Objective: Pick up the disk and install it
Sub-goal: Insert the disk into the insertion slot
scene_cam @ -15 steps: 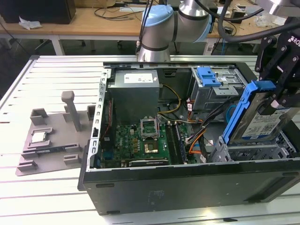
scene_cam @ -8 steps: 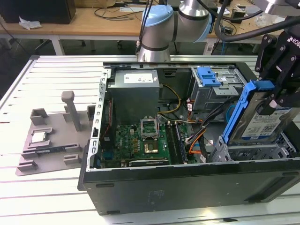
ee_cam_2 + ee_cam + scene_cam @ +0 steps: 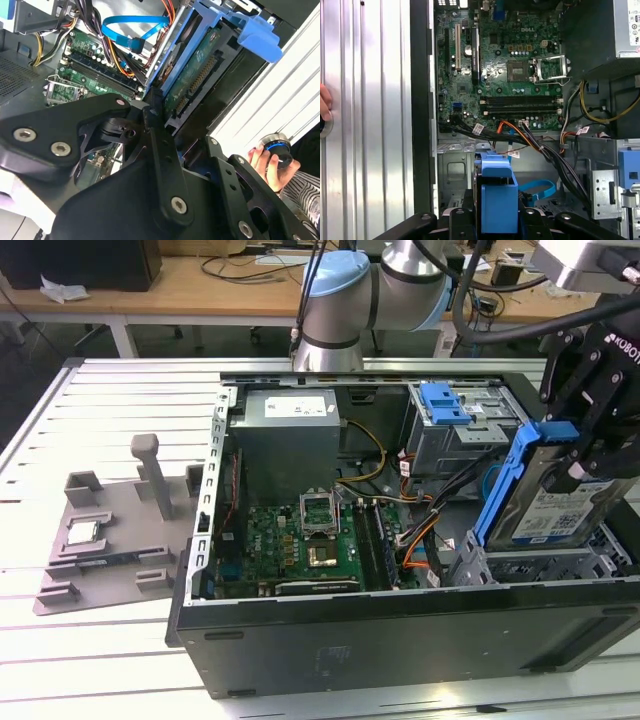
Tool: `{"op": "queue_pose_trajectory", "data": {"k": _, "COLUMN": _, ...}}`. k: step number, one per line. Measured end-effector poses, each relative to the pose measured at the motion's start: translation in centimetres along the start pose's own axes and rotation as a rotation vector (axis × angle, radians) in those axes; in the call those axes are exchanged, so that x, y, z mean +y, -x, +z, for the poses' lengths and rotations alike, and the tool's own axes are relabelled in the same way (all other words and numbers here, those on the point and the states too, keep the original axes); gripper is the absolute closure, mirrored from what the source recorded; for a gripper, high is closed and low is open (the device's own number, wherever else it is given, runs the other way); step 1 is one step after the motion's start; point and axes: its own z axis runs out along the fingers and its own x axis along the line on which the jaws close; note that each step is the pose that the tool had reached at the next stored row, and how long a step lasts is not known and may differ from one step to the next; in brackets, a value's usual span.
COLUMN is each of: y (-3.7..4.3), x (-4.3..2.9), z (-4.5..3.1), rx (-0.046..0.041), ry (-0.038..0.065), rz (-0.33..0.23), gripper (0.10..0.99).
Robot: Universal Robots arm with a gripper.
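The disk (image 3: pixel 555 508) is a silver drive with a white-and-blue label in a blue carrier bracket. It hangs tilted over the drive bay (image 3: pixel 530 565) at the exterior view's right end of the open computer case (image 3: pixel 400 640). My gripper (image 3: pixel 578 455) is shut on its upper end. The second wrist view shows the disk's green circuit side (image 3: pixel 197 75) and blue tab running away from my gripper (image 3: pixel 157 117). In the first wrist view the blue carrier (image 3: pixel 497 192) sits between my black fingers (image 3: pixel 457 220), above the bay's metal floor.
The case holds a motherboard (image 3: pixel 310 540), a grey power supply (image 3: pixel 290 435), loose cables and a bare blue caddy (image 3: pixel 445 402) in the far bay. A grey fixture with a small CPU chip (image 3: pixel 83 532) lies at the exterior view's left. A person's hand (image 3: pixel 260 157) rests outside the case.
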Motion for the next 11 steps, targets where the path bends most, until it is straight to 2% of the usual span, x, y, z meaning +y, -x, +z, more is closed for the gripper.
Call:
{"op": "queue_pose_trajectory", "data": {"k": 5, "y": -0.01, "x": -0.03, "z": 0.60, "rx": -0.0006, "ry": 0.000, "rz": 0.000, "gripper": 0.718}}
{"op": "queue_pose_trajectory", "data": {"k": 11, "y": -0.01, "x": -0.05, "z": 0.88, "rx": -0.0005, "ry": 0.000, "rz": 0.000, "gripper": 0.718}}
